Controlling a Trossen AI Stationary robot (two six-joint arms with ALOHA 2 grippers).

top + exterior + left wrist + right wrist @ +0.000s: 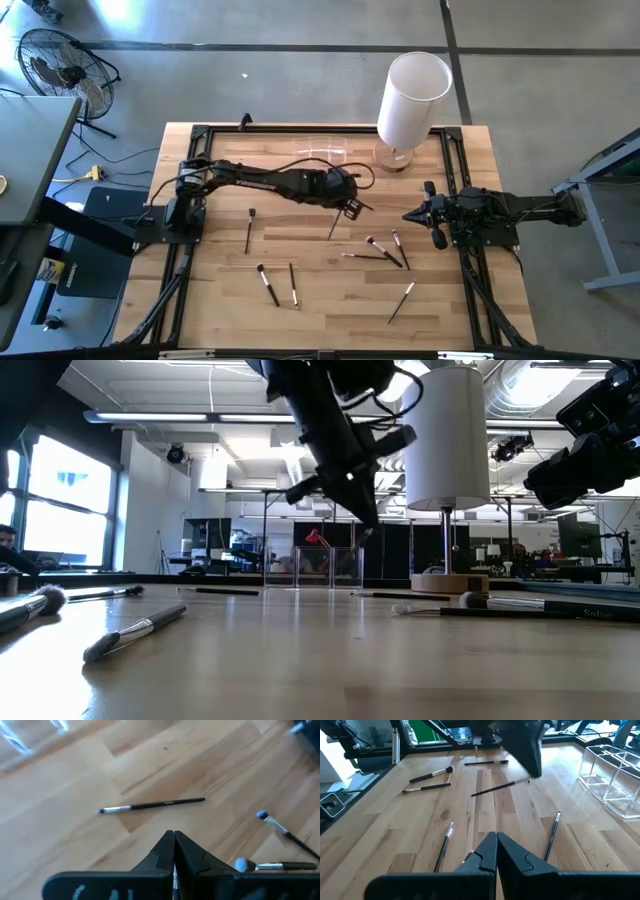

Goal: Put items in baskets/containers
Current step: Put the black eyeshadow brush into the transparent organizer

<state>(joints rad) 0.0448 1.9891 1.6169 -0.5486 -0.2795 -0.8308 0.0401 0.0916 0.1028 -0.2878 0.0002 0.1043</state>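
Observation:
Several thin makeup brushes lie flat and scattered on the wooden table. One dark brush (335, 225) (150, 806) (500, 787) hangs from my left gripper (352, 207) (173, 836). That gripper is shut, holds the brush, and hangs above the table's middle (368, 520). Other brushes lie toward the near edge (267, 283) (402, 300) and in a cluster (383, 250) close to my right gripper (408, 215) (496, 837), which is shut and waits at the right side. The clear plastic holder (325, 150) (612, 775) stands near the far edge.
A tall white cylinder (412, 100) (450, 440) on a round wooden base stands at the far edge, right of the clear holder. A black frame (200, 135) runs along the table's sides. Bare wood lies between the brushes at the near edge.

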